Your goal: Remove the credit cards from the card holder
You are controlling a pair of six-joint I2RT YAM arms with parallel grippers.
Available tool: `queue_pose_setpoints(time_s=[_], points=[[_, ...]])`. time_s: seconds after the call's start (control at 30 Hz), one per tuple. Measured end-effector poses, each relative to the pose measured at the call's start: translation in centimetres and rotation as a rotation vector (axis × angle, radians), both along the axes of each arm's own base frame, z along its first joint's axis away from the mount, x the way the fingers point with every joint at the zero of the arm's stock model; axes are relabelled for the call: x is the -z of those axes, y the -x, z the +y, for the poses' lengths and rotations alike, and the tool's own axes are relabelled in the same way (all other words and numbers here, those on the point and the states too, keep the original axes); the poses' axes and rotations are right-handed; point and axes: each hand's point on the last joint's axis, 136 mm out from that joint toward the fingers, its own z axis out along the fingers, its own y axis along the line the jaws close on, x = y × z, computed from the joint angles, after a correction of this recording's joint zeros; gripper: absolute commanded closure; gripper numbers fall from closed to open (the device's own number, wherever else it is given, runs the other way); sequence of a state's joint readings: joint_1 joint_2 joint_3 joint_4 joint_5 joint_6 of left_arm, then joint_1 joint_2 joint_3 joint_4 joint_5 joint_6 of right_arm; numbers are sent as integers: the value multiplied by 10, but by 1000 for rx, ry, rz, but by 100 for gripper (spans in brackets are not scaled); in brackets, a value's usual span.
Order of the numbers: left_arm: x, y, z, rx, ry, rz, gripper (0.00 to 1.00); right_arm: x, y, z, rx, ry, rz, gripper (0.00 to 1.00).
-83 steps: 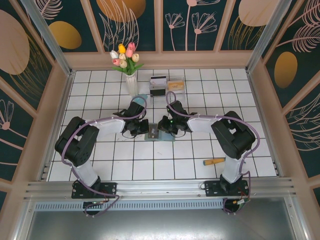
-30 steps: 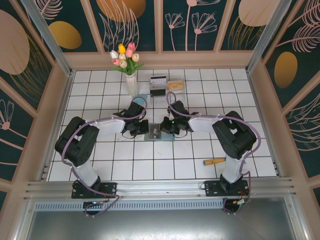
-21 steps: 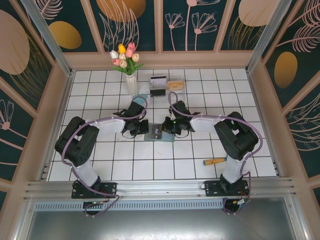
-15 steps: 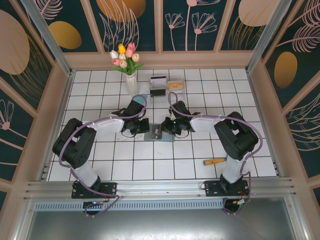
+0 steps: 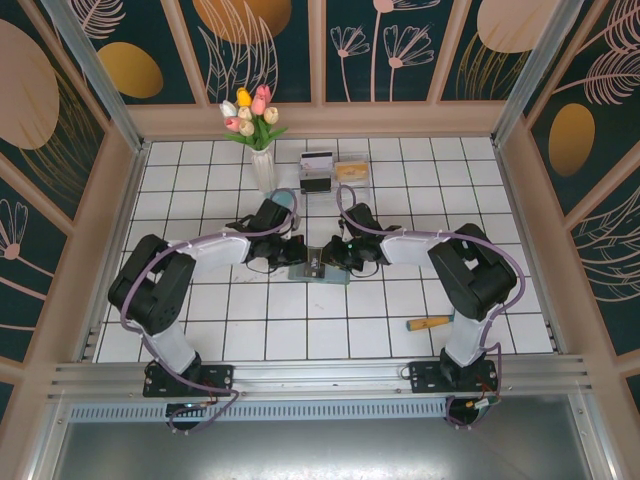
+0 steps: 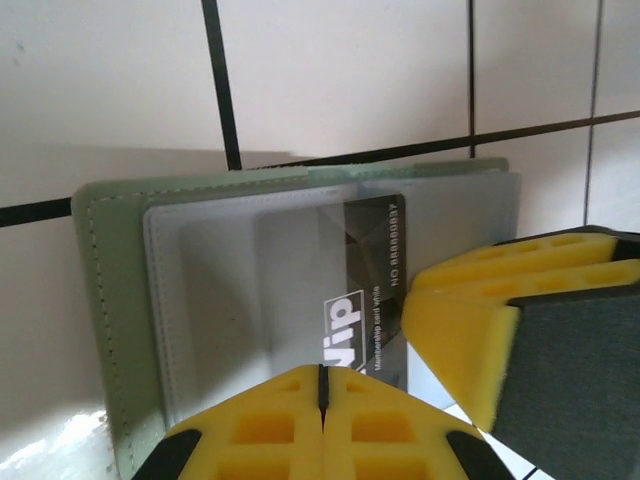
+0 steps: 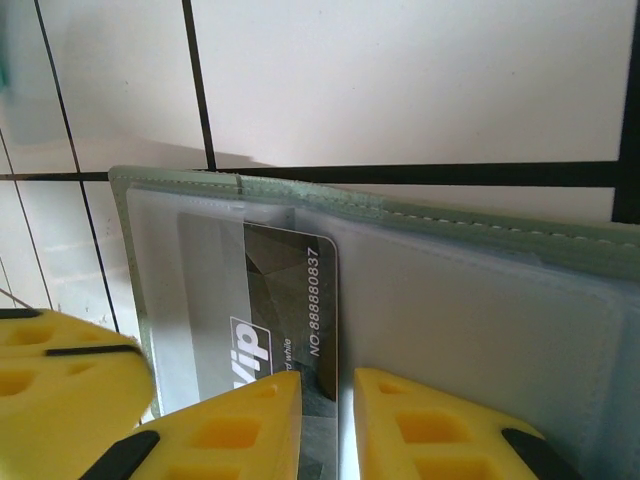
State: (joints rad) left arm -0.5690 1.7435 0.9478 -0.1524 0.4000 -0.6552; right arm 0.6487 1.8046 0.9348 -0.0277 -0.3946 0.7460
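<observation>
Table [image 5: 400,300]: tiled, holder [image 5: 318,270] lying open at centre, both arms bent in over it.
Holder: green outside, grey pockets facing up.
Left gripper [image 6: 322,385]: fingers pressed together, nothing between them, tips low over holder.
Right gripper [image 7: 328,400]: jaws a crack apart over card's bare end, no real hold evident.
Card [image 7: 290,300]: dark, "vip" print, half out of pocket, rest under frosted sleeve.
Progress, by my reckoning: first card started, none free yet. Other cards: can't tell.

I'm reading "Vip" and "NO.888880837", white print on the dark card [image 7: 290,290] tucked in the wallet [image 7: 480,300].
</observation>
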Motion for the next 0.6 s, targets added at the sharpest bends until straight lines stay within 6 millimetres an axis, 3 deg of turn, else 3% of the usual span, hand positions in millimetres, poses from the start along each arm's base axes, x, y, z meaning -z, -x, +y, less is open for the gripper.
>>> queue_pose_setpoints(time_s=[0.17,0.6], points=[[19,2,6,-9,-52,30,100,0,0,0,0,0,1,76],[20,0,7,-7,-65,17,100,0,2,4,-7,-54,28,75]])
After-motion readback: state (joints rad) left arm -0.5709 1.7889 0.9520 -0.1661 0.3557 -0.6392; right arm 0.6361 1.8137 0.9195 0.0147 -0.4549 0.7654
